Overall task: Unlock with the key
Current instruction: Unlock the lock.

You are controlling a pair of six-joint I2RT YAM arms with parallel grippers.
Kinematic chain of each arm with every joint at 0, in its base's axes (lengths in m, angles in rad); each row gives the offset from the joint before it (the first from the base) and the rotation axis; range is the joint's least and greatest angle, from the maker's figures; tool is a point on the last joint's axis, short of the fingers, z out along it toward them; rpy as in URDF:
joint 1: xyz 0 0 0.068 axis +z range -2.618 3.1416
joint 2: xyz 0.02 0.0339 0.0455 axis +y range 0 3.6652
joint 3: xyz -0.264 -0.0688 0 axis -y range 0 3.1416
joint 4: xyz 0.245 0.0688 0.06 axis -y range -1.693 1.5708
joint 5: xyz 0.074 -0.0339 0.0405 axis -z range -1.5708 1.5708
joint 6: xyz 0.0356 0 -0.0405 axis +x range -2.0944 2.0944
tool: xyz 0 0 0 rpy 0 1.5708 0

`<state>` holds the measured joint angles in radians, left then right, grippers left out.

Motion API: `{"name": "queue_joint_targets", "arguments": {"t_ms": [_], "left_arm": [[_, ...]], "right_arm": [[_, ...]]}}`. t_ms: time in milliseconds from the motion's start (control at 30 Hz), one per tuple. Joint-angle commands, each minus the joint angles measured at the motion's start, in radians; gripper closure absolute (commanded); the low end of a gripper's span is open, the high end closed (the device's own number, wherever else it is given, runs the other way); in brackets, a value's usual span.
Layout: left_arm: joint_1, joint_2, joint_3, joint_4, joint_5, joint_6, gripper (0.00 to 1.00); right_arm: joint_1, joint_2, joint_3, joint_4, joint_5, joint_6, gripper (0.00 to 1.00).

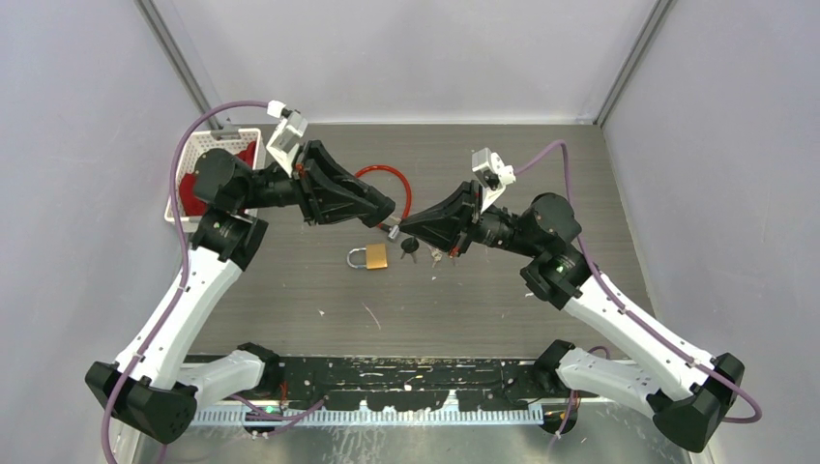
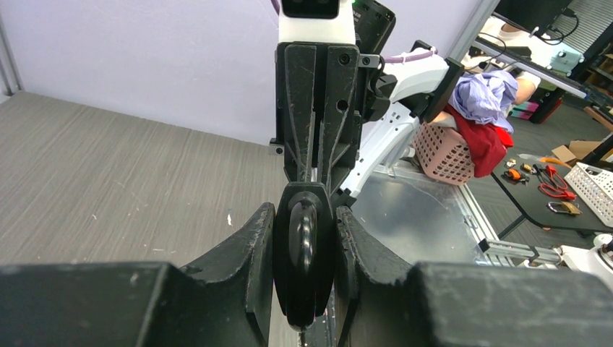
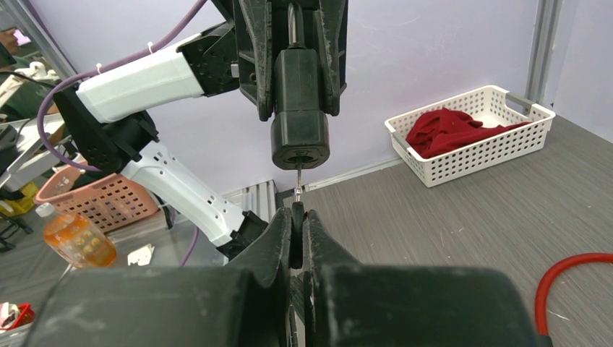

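My left gripper is shut on the black cylindrical lock body, held above the table. Seen from the right wrist, this lock hangs between the left fingers with its keyhole end facing me. My right gripper is shut on the black head of the key. The thin metal blade points up at the keyhole, and its tip reaches the opening. From above, the left gripper and the right gripper meet nose to nose at mid-table. A red cable loops away behind the lock.
A brass padlock lies on the table just in front of the grippers, with loose keys to its right. A white basket holding red cloth stands at the back left. Grey walls enclose the table on three sides.
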<state>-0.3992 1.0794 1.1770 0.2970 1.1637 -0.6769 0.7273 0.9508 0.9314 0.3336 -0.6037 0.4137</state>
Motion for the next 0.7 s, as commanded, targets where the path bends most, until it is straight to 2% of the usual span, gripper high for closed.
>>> {"name": "queue_joint_targets", "arguments": {"t_ms": [0, 367, 667], "left_arm": [[-0.021, -0.003, -0.012, -0.038, 0.092, 0.002, 1.0], [-0.021, -0.008, -0.03, -0.036, 0.14, 0.008, 1.0], [-0.022, -0.007, -0.041, -0.06, 0.187, 0.029, 1.0]], "right_arm": [[0.0, -0.04, 0.109, 0.191, 0.073, -0.021, 0.99], [0.0, -0.067, 0.119, 0.179, 0.079, -0.015, 0.99], [0.0, -0.044, 0.161, 0.103, 0.044, -0.006, 0.99]]}}
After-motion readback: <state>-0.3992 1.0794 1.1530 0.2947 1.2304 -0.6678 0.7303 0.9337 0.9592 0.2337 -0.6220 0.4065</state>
